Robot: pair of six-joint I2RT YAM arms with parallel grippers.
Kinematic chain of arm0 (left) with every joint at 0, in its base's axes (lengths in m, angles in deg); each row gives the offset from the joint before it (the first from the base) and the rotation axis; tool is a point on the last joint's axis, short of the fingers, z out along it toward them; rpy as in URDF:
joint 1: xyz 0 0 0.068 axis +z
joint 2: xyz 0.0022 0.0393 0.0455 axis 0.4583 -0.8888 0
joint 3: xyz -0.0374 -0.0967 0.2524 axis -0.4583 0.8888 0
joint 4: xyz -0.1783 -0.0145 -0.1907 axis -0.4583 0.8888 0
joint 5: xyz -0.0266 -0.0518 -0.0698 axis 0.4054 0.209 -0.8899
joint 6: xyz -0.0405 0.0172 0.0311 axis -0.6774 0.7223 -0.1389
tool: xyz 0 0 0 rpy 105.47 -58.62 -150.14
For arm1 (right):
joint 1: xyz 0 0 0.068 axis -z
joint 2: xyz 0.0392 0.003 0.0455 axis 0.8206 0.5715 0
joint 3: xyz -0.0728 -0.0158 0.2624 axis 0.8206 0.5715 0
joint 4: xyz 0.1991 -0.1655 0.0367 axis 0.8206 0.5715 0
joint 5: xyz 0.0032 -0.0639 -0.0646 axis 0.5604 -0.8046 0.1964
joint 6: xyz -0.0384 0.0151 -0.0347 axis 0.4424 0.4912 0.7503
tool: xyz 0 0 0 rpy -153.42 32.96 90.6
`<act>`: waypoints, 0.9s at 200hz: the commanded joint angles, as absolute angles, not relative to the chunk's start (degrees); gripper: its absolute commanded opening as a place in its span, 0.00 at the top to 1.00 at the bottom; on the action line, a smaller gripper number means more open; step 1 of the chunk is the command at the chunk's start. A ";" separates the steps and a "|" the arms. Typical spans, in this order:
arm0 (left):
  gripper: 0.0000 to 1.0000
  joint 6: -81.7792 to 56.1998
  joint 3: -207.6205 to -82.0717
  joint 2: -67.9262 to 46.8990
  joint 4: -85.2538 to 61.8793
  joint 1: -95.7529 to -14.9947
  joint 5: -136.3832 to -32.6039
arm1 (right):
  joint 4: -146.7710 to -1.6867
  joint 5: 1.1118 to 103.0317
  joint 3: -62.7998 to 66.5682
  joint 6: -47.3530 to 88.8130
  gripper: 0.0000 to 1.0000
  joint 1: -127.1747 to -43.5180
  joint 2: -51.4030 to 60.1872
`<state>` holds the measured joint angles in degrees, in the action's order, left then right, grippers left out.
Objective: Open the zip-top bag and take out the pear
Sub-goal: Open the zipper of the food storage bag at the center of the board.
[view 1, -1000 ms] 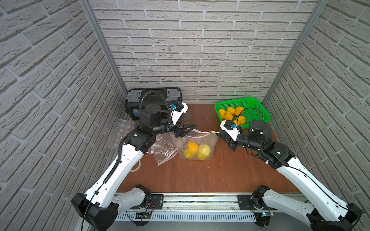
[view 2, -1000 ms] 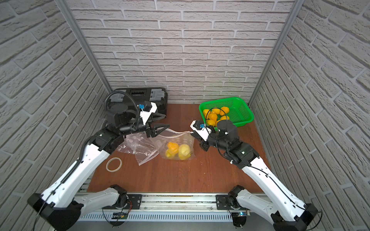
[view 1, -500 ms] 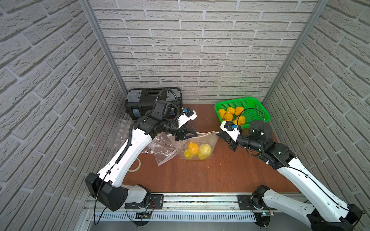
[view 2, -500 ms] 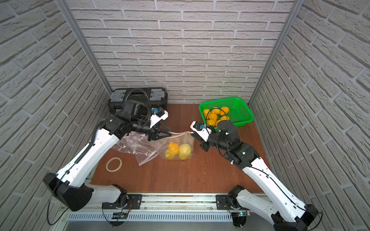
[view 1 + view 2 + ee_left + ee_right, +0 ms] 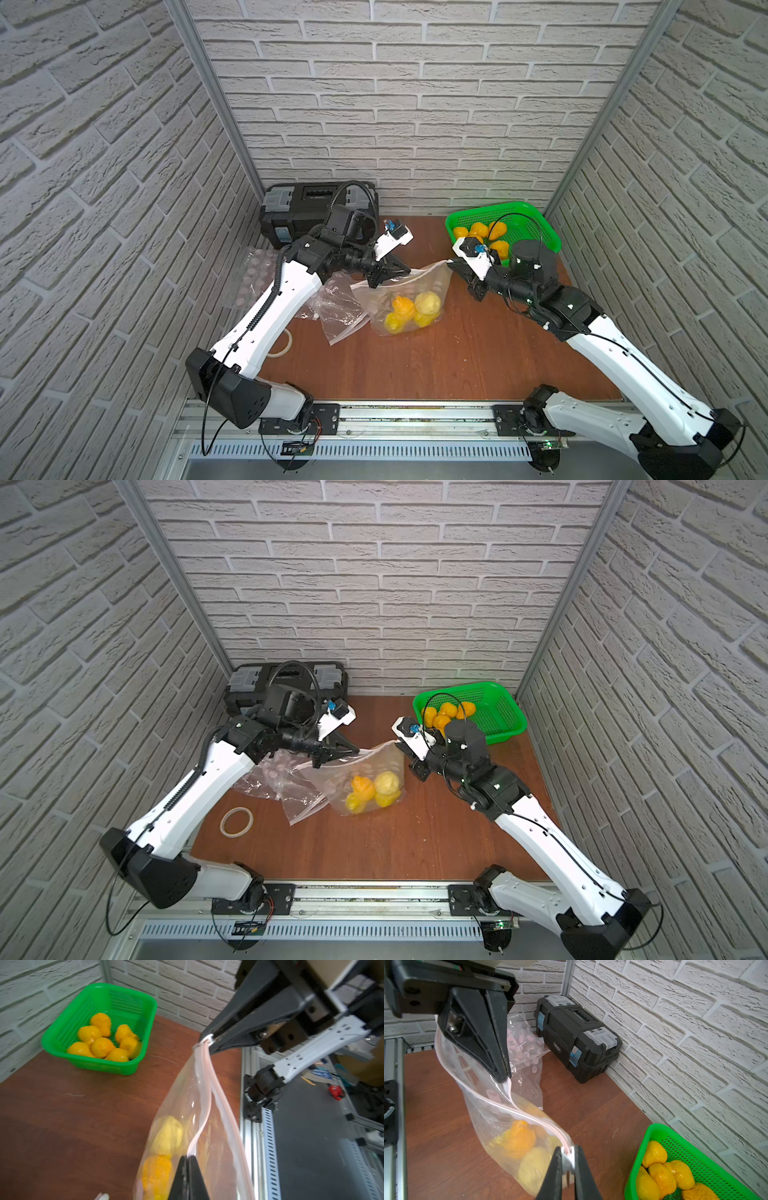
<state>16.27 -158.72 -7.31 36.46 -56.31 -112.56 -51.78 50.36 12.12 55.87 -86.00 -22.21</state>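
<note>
**Widen the mouth gently**

The left gripper [image 5: 505, 1078] has its fingers clamped on one lip of the zip-top bag [image 5: 488, 1111]; the right gripper [image 5: 568, 1153] pinches the corner. The pears [image 5: 529, 1165] sit inside, above the tabletop [image 5: 436, 1126]. I'd draw the lip sideways, holding the corner steady.

left fingers [image 5: 180, 1178] and right fingers [image 5: 552, 1174] both clamped tight.
</note>
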 commanded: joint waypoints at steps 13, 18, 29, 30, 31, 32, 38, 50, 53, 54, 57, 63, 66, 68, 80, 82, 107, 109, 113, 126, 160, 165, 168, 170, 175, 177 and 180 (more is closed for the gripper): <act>1.00 11.91 -160.51 -7.57 30.12 -54.53 -94.76 | -66.68 47.88 10.96 54.61 0.94 -85.99 -16.46; 1.00 11.82 -160.80 -7.63 29.61 -54.15 -93.95 | -69.03 48.18 10.89 55.00 0.94 -85.99 -15.09; 1.00 11.46 -161.57 -7.83 28.34 -53.31 -91.95 | -72.68 48.68 9.53 55.48 0.95 -86.02 -11.76; 1.00 11.42 -161.65 -7.89 28.31 -53.21 -91.78 | -72.80 48.69 9.53 55.51 0.95 -86.00 -11.43; 1.00 11.44 -161.79 -7.92 28.16 -53.12 -91.64 | -72.95 48.69 9.09 55.51 0.95 -86.00 -11.08; 1.00 11.45 -161.90 -7.93 28.04 -53.12 -91.53 | -73.07 48.73 8.84 55.60 0.95 -86.00 -10.78; 1.00 11.66 -162.52 -8.10 27.68 -52.73 -90.88 | -73.83 48.94 7.61 55.76 0.96 -85.99 -9.00; 1.00 12.14 -163.90 -8.41 26.82 -52.44 -88.52 | -75.46 48.63 4.72 55.64 0.97 -86.00 -5.92; 1.00 12.29 -164.29 -8.45 26.62 -52.39 -87.94 | -76.04 48.37 4.16 55.53 0.97 -86.00 -5.32; 1.00 12.32 -164.42 -8.46 26.56 -52.40 -87.75 | -76.29 48.31 4.05 55.48 0.97 -85.99 -5.17; 1.00 12.37 -164.82 -8.51 26.39 -52.41 -87.27 | -77.07 47.81 3.62 55.44 0.97 -85.99 -4.55; 1.00 12.66 -165.60 -8.63 26.03 -52.41 -86.72 | -78.93 47.32 3.14 55.22 0.97 -85.91 -3.53; 1.00 12.73 -166.01 -8.68 25.99 -52.39 -86.59 | -79.65 47.03 2.92 55.13 0.97 -85.91 -3.11; 1.00 12.83 -166.17 -8.76 25.92 -52.38 -86.50 | -80.10 46.95 2.80 55.11 0.97 -85.91 -2.81; 1.00 12.93 -167.54 -9.02 25.60 -52.41 -86.89 | -82.02 46.83 1.89 54.88 0.97 -85.95 -1.46; 1.00 12.90 -167.65 -9.07 25.56 -52.41 -87.04 | -82.34 46.84 1.84 54.79 0.97 -85.85 -1.23; 1.00 13.45 -167.99 -9.11 26.18 -54.16 -87.62 | -83.64 46.93 1.51 53.76 0.94 -85.88 0.15; 1.00 13.59 -167.81 -9.09 26.34 -54.47 -87.64 | -83.40 46.91 1.61 53.76 0.94 -85.88 0.16; 1.00 13.73 -167.52 -9.09 26.56 -55.07 -87.43 | -82.62 46.85 1.68 53.63 0.93 -85.88 0.09; 1.00 13.81 -165.78 -9.18 27.36 -57.42 -86.65 | -80.48 45.51 3.27 53.05 0.89 -85.83 -0.77; 1.00 6.94 -155.74 -8.91 22.30 -64.17 -85.15 | -70.27 42.90 10.17 50.32 0.74 -85.84 -7.71; 1.00 5.32 -154.12 -8.80 20.74 -65.11 -84.91 | -67.64 42.57 10.94 49.40 0.71 -85.82 -9.10; 1.00 4.10 -153.17 -8.78 19.68 -65.60 -84.92 | -66.16 42.25 11.30 48.73 0.69 -85.88 -10.00; 1.00 3.47 -152.39 -8.75 18.96 -65.95 -84.92 | -64.93 42.02 11.49 48.35 0.67 -85.83 -10.57; 1.00 1.15 -150.75 -8.70 16.99 -66.56 -84.92 | -61.98 41.40 11.72 46.94 0.64 -85.82 -11.98; 1.00 0.32 -150.12 -8.66 16.13 -66.85 -84.92 | -60.76 41.00 11.83 46.54 0.63 -85.82 -12.63; 1.00 -1.07 -149.15 -8.63 14.83 -67.12 -84.96 | -58.96 40.39 11.91 45.19 0.61 -85.82 -13.62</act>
